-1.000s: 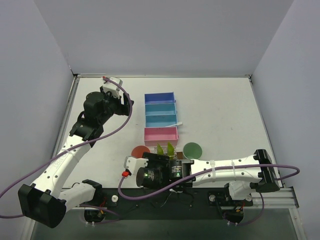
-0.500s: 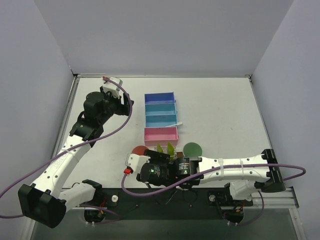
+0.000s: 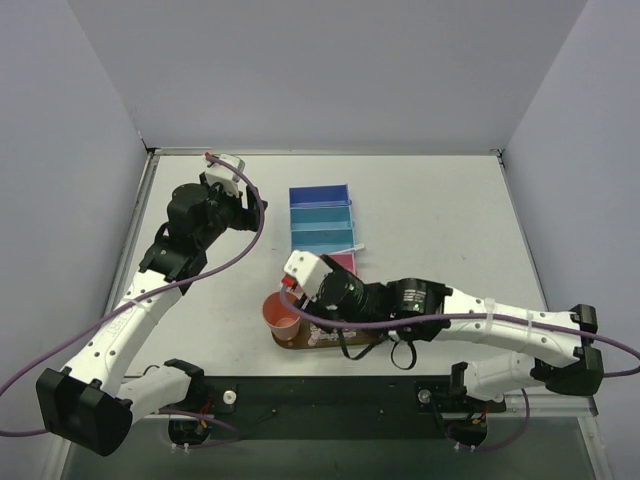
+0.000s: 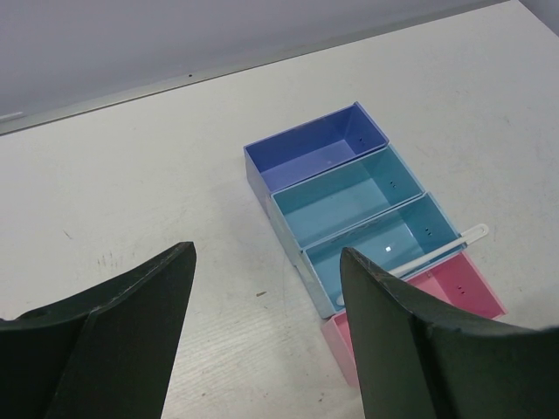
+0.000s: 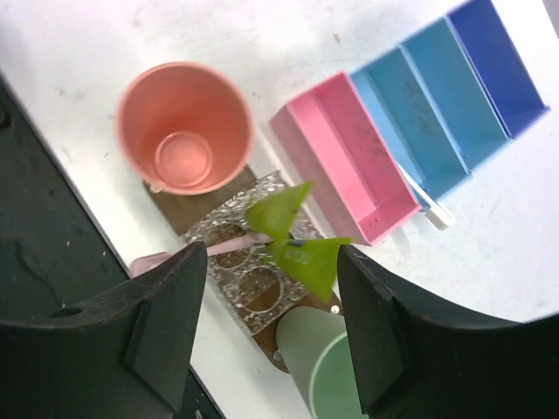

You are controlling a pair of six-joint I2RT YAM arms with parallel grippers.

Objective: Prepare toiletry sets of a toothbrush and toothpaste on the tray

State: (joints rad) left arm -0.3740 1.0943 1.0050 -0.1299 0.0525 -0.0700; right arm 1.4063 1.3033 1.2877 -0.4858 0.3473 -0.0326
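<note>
By the near edge of the surface (image 3: 440, 220), the tray (image 5: 170, 199) is carrying a salmon cup (image 5: 185, 127) at its left end, a clear holder (image 5: 229, 279) in the middle and a mint cup (image 5: 319, 380) at the right. Two toothpaste tubes (image 5: 281, 209) are sticking up from the holder, and the pink toothbrush (image 5: 231, 246) is lying across it. The right hand (image 5: 271, 253) is hanging over them, released and empty. The pink bin (image 5: 345, 157) is sitting just past the tray's far edge. The white toothbrush (image 4: 437, 253) is lying in the nearer teal bin (image 4: 384, 240), one end jutting over its rim. A second teal bin (image 4: 349, 192) and the blue bin (image 4: 314, 148) are lining up behind. The left hand (image 4: 266, 253) is hovering far left, released and empty. Open surface is stretching right of the bins and beyond them.
</note>
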